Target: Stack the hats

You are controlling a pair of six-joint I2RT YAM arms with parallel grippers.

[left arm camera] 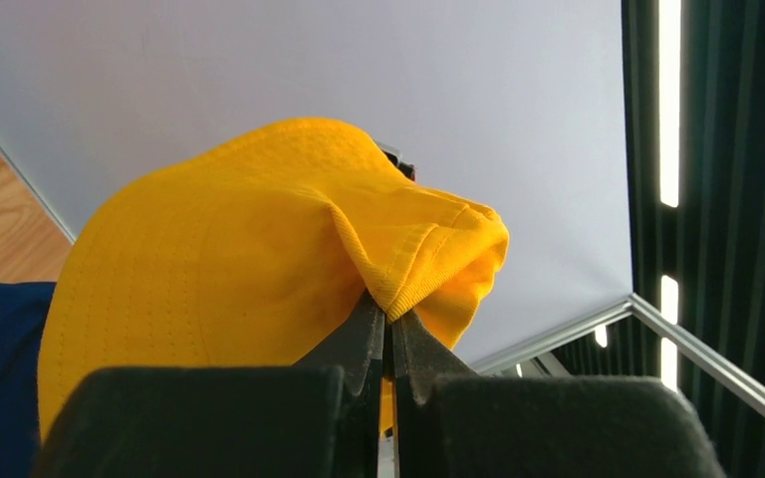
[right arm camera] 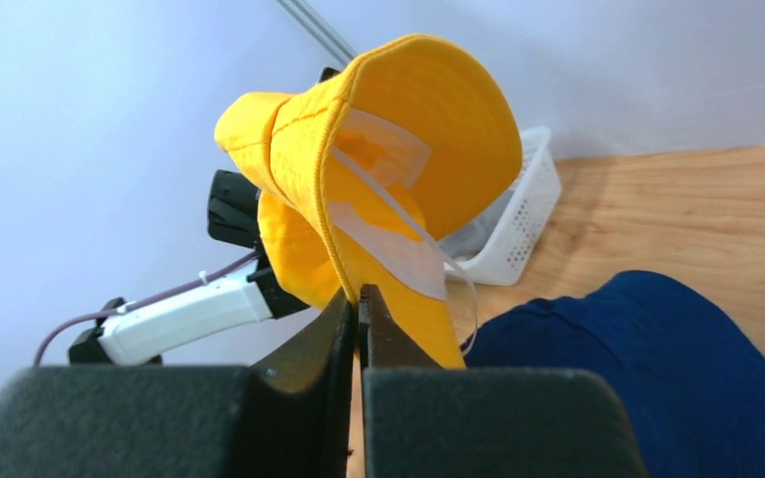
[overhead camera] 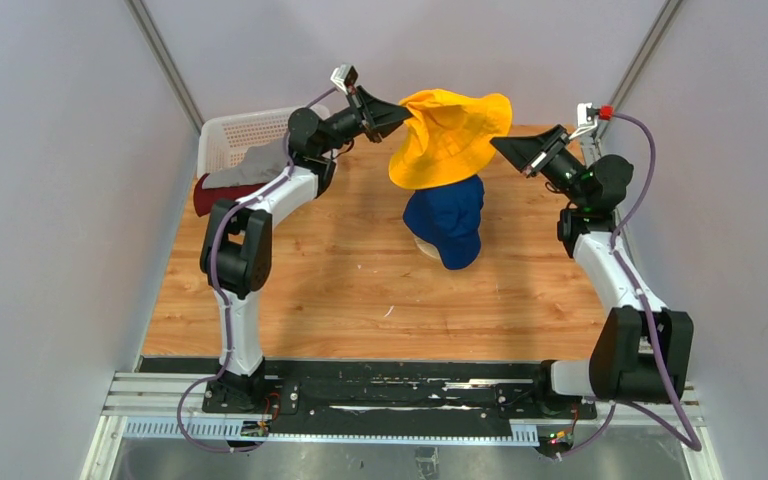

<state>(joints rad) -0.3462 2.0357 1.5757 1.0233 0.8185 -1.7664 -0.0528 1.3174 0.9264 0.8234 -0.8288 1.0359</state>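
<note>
The yellow hat (overhead camera: 447,135) hangs in the air above the navy blue hat (overhead camera: 448,217), which sits over the stand at mid table. My left gripper (overhead camera: 406,113) is shut on the yellow hat's brim at its left side (left arm camera: 388,309). My right gripper (overhead camera: 495,143) is shut on the brim at its right side (right arm camera: 359,291). The yellow hat's inside, with a clear plastic tag, faces the right wrist view (right arm camera: 398,169). The navy hat also shows there (right arm camera: 657,368). A grey hat (overhead camera: 257,165) and a dark red hat (overhead camera: 215,195) lie at the basket.
A white perforated basket (overhead camera: 235,130) stands at the table's back left corner, seen also in the right wrist view (right arm camera: 523,224). A bit of the pale wooden stand (overhead camera: 425,247) shows under the navy hat. Grey walls close in on both sides.
</note>
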